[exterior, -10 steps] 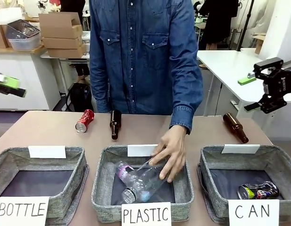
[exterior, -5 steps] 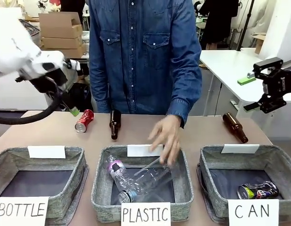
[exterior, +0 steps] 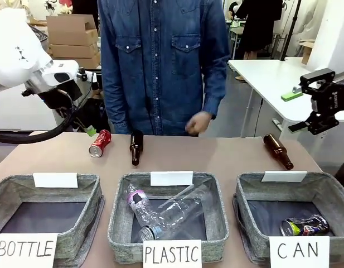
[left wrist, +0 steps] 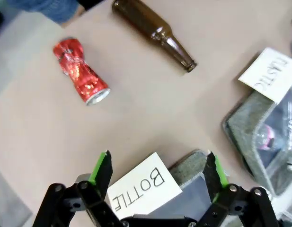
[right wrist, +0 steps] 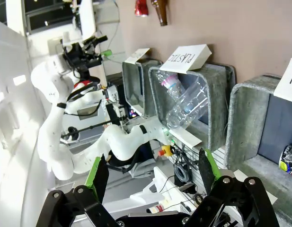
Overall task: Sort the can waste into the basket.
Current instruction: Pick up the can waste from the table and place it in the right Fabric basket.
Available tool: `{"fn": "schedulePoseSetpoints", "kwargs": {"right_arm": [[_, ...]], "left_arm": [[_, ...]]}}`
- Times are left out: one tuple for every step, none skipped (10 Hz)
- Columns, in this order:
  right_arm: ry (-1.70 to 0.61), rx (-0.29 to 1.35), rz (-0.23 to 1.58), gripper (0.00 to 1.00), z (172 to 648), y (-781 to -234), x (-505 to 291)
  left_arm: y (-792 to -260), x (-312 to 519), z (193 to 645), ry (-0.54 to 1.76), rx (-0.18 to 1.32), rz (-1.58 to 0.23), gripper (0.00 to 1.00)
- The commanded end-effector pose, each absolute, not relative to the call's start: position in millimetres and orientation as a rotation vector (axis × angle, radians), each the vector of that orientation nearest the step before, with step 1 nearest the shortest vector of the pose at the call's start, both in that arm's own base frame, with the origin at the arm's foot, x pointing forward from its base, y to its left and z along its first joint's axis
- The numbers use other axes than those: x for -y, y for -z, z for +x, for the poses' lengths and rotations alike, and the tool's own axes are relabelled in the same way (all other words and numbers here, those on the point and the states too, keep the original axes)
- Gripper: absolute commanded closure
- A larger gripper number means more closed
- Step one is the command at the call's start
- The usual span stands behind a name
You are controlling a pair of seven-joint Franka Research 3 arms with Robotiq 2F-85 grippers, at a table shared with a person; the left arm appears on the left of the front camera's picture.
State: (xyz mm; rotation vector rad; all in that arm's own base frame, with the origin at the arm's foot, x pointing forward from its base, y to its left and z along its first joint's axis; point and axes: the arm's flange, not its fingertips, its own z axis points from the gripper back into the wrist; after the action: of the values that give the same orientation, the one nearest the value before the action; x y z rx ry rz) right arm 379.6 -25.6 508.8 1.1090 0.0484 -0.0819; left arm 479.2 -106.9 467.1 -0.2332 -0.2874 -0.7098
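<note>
Now my left gripper (left wrist: 158, 160) hangs over the table with its jaws spread wide and nothing between them. Near it the red can (left wrist: 81, 71) lies on its side, pinched at the waist, its silver rim showing. My right gripper (right wrist: 151, 161) is likewise wide open and empty. The dark blue can (exterior: 305, 226), crumpled, with yellow-green and silver marks, lies inside the CAN basket (exterior: 328, 181).
</note>
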Motion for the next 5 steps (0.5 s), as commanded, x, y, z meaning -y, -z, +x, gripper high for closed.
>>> {"fn": "schedulePoseSetpoints", "kwargs": {"right_arm": [[0.062,-0.039,1.110,0.00,381,-511,28],[0.062,-0.039,1.110,0.00,381,-511,28],[0.062,-0.039,1.110,0.00,381,-511,28],[0.062,-0.039,1.110,0.00,381,-511,28],[0.062,-0.039,1.110,0.00,381,-511,28]], "left_arm": [[-439,119,548,0.447,0.191,-0.205,0.00],[-424,126,577,0.374,0.165,-0.199,0.00],[-411,133,602,0.315,0.158,-0.217,0.00],[-403,133,618,0.234,0.165,-0.186,0.00],[-393,128,633,0.151,0.161,-0.150,0.00]]}}
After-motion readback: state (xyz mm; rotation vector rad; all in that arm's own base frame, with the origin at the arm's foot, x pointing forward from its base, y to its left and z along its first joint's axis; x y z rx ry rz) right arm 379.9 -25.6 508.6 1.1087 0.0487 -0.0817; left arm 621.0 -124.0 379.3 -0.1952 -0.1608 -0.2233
